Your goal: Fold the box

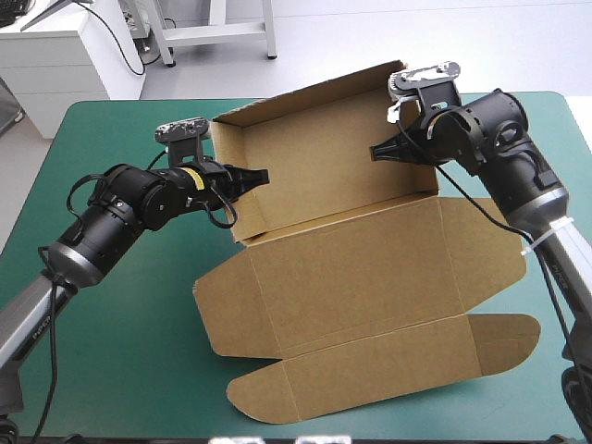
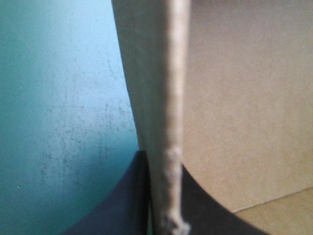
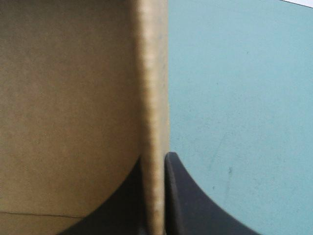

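The brown box (image 1: 370,268) is held up above mid-table as a half-raised tray: back wall and both side walls stand up, while the lid panel and its rounded flaps extend toward the near edge. My left gripper (image 1: 252,178) is shut on the box's left side wall; in the left wrist view the wall's edge (image 2: 164,122) runs up between the black fingers (image 2: 122,205). My right gripper (image 1: 384,151) is shut on the right side wall, its edge (image 3: 152,122) pinched between the black fingers (image 3: 188,200).
Bare teal-green cover (image 1: 120,305) surrounds the box on the left and along the near edge. The flat lid flaps (image 1: 504,338) reach toward the table's near right corner.
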Controlling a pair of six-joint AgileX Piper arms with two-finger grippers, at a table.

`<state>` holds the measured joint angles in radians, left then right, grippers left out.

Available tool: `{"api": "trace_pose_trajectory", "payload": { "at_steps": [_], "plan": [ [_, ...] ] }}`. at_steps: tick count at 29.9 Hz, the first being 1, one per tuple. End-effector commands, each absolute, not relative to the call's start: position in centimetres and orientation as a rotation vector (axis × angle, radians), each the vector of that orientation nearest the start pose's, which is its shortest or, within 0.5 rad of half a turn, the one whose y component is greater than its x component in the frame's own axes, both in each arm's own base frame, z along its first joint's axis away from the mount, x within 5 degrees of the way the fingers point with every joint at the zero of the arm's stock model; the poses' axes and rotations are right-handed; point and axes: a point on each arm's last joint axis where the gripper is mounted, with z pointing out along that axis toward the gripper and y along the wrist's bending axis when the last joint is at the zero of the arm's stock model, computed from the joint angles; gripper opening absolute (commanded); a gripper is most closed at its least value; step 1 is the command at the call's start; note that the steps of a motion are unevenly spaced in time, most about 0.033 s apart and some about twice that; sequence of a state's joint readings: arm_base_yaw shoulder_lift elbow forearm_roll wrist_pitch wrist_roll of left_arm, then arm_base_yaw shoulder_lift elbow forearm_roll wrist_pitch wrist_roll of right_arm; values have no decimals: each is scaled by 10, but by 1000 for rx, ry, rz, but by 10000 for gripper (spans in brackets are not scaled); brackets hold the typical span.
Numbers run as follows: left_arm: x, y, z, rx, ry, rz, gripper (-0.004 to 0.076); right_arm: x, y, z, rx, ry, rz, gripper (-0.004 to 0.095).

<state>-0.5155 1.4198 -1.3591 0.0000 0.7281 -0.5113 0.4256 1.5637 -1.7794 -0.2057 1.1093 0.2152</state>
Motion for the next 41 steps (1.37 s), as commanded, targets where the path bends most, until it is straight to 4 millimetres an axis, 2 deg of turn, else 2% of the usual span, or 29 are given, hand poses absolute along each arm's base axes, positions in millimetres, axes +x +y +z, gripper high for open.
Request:
{"api": "trace_pose_trajectory", "payload": {
  "at_steps": [1, 8, 14, 21, 25, 31, 41],
  "plan": [
    [266, -156, 407, 12, 2183, -623, -8, 299, 120, 464, -231, 2209, 127, -1],
    [269, -153, 406, 37, 2226, -538, -8, 300, 122, 448, -209, 2352, 113, -2],
    [289, -162, 381, 66, 2401, -397, -8, 307, 125, 422, -222, 2489, 59, -2],
    [318, -177, 351, 198, 2603, -215, -8, 318, 130, 375, -267, 2643, 17, -21],
    [328, -180, 340, 251, 2726, -96, -8, 326, 133, 357, -270, 2720, 132, -21],
    [335, -183, 327, 268, 2812, -30, -8, 338, 130, 340, -259, 2804, 292, -21],
    [344, -188, 307, 276, 2862, -4, -8, 353, 137, 309, -271, 2888, 297, -21]
  ]
}}
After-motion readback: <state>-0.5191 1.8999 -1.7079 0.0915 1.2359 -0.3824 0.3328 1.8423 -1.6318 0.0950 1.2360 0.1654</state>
